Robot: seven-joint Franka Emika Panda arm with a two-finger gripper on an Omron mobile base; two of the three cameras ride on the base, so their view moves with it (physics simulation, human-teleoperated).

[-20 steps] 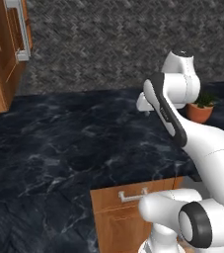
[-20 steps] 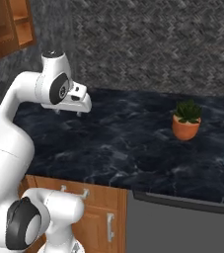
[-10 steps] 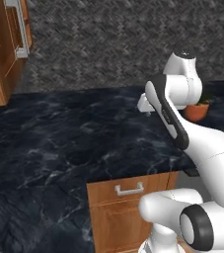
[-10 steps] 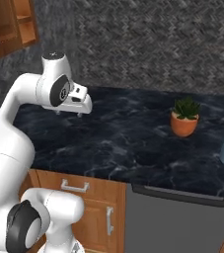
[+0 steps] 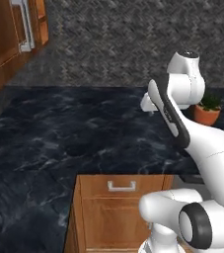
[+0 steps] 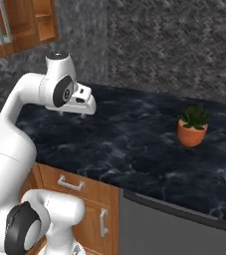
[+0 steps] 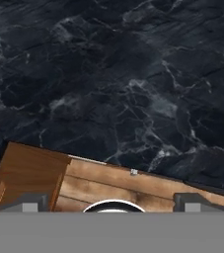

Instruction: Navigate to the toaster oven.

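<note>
The tool [image 6: 73, 113] hangs over the dark desk [image 6: 134, 139]; it is wide open. A plant pot [image 6: 192, 127] sits on the desk at 3 o'clock from it in the right base view. I cannot see the toaster oven.

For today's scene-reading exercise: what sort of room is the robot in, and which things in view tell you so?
Most likely a kitchen: a dark marble countertop runs over wooden base cabinets with drawer handles, a grey herringbone backsplash lines the wall, and a potted plant sits on the counter.
</note>
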